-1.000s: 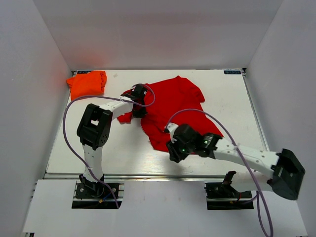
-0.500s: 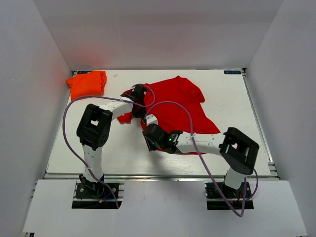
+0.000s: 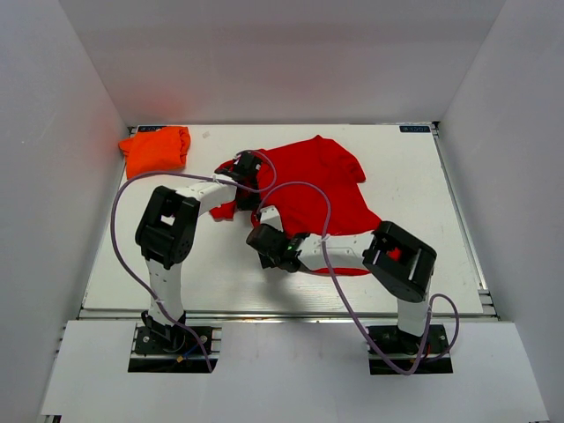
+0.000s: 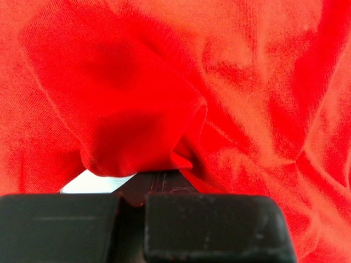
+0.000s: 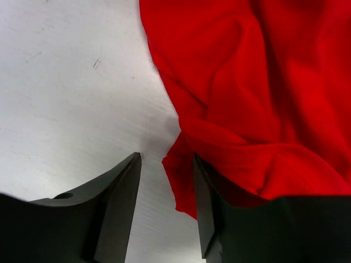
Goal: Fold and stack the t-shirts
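Note:
The red t-shirt point(image 3: 322, 185) lies crumpled and partly spread in the middle of the table. The orange t-shirt point(image 3: 156, 150) sits folded at the back left corner. My left gripper point(image 3: 248, 179) is at the red shirt's left edge. In the left wrist view it point(image 4: 159, 178) is shut on a bunched fold of the red cloth point(image 4: 137, 120). My right gripper point(image 3: 264, 233) is at the shirt's near-left edge. In the right wrist view it point(image 5: 164, 164) is open, low over the table, with a tip of the red hem point(image 5: 184, 181) between its fingers.
White walls enclose the white table point(image 3: 150, 256) on the left, back and right. The right arm's elbow point(image 3: 401, 256) and its purple cable point(image 3: 322, 220) lie across the shirt's near part. Bare tabletop point(image 5: 66, 82) shows left of the right gripper.
The right arm has swung left and folded in, bringing its gripper from the shirt's near hem to its near-left edge. The left arm and the orange shirt have not moved.

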